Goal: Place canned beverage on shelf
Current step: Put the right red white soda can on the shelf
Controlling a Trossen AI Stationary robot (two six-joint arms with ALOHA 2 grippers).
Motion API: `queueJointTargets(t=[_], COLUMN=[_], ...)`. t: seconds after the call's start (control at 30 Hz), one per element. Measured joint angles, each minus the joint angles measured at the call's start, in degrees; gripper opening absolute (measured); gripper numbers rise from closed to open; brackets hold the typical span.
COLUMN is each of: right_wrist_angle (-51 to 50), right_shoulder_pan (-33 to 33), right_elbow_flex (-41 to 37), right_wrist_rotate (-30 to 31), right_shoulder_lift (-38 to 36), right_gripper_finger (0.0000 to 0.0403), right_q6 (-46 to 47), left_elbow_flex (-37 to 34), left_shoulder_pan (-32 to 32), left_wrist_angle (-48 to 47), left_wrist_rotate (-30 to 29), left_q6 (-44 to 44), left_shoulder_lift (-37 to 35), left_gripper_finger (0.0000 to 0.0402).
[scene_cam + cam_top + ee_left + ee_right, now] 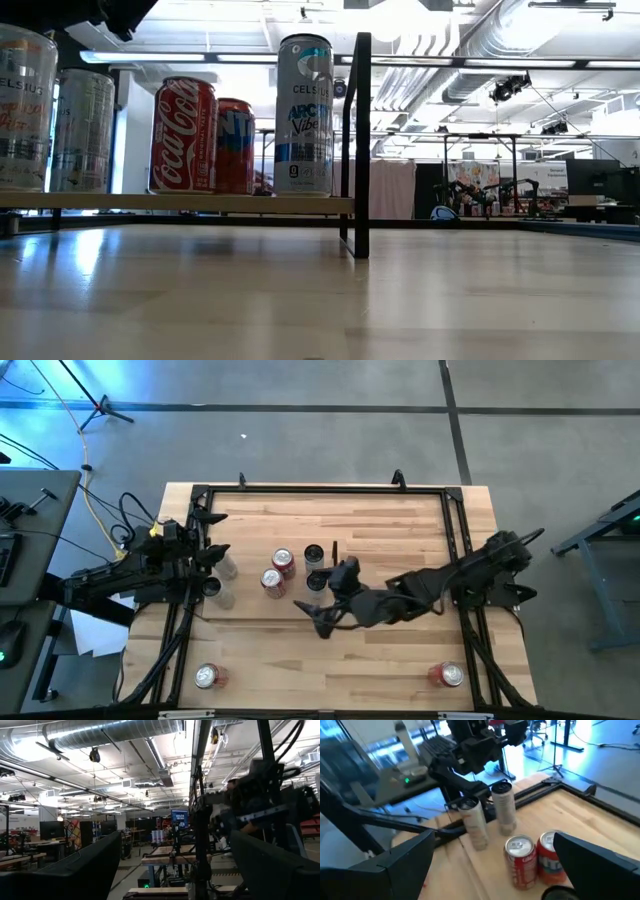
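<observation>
The shelf [200, 203] is a pale-wood panel with a dark upright strip [361, 140] at one end. Several cans stand upright on their bases on it: two tall silver ones [475, 824], a red cola can [183, 135], a red-and-blue can [236, 146] and two more silver cans [304, 115]. My right gripper [312, 618] hovers open near the table's middle, on the near side of the cans, holding nothing. My left gripper [212, 552] waits open at the left by the silver cans, tipped upward.
Two loose red cans stand near the table's front edge, one at the left [207, 677] and one at the right [448, 676]. A black metal frame [320, 488] runs around the tabletop. Bare wood lies between the front cans.
</observation>
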Motion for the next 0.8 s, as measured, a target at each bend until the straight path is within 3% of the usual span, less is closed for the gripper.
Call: queueJointTargets(t=[0.17,0.33,0.8], right_wrist_angle=[-13.33,-12.61,-13.97], right_shoulder_pan=[-1.48,-3.43,-5.68], right_elbow_flex=[13.31,20.85,22.89], right_wrist_rotate=[0.71,1.84,4.58], right_shoulder_lift=[7.04,12.69,16.99], right_gripper_finger=[0.0393,0.0393,0.0393], right_q6=[-0.87,-3.97,2.64], left_elbow_flex=[0.00,0.00,0.00], left_shoulder_pan=[-0.02,0.00,0.00], left_wrist_angle=[-0.20,-1.13,-1.51], left_wrist_rotate=[0.04,0.08,0.06], left_q6=[-0.02,0.00,0.00], left_shoulder_lift=[-0.02,0.00,0.00], left_gripper_finger=[0.0346,0.0346,0.0346])
